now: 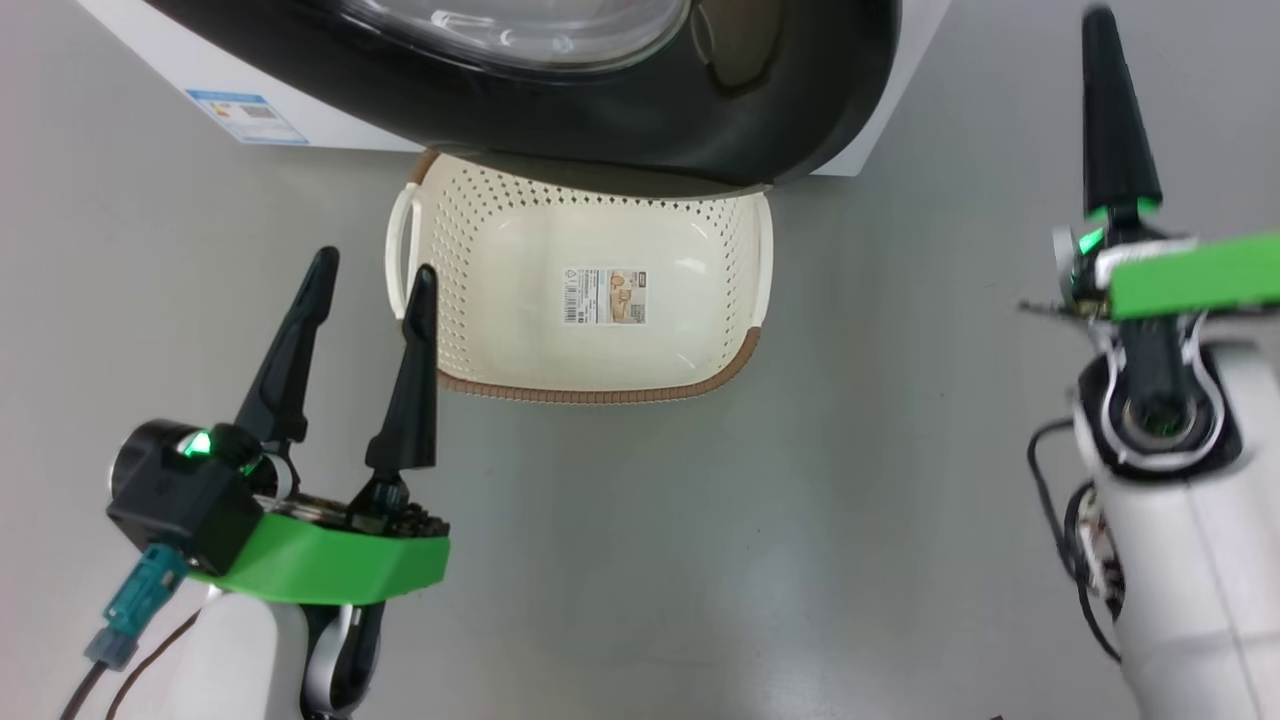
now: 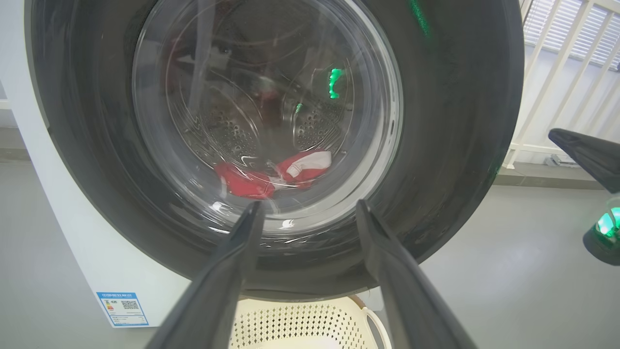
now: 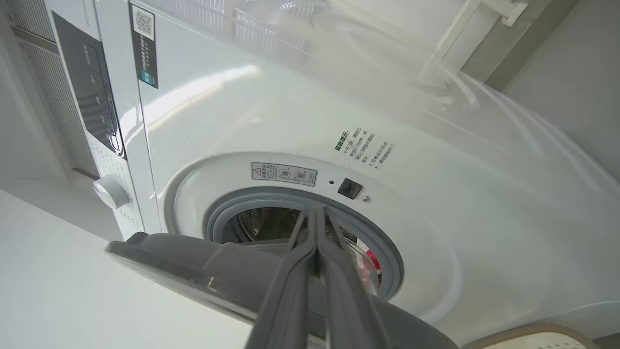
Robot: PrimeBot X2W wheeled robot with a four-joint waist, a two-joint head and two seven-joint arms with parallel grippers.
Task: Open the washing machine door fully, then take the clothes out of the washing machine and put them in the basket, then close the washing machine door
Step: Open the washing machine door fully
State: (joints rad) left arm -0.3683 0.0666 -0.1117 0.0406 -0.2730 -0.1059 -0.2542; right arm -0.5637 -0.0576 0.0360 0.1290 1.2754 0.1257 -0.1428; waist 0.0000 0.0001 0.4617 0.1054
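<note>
Grey floor (image 1: 700,560) holds basket (image 1: 600,394) — just beside spread left pincer (image 1: 375,264).

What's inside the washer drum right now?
Red clothes with white trim lie at the drum bottom, seen through the door glass. The door's black rim and reflections cover the rest.

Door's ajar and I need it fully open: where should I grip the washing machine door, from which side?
Probably the black rim's free edge on the robot's right, coming from that side: the washing machine door stands off the washing machine there, and the shut right hand points into that gap.
</note>
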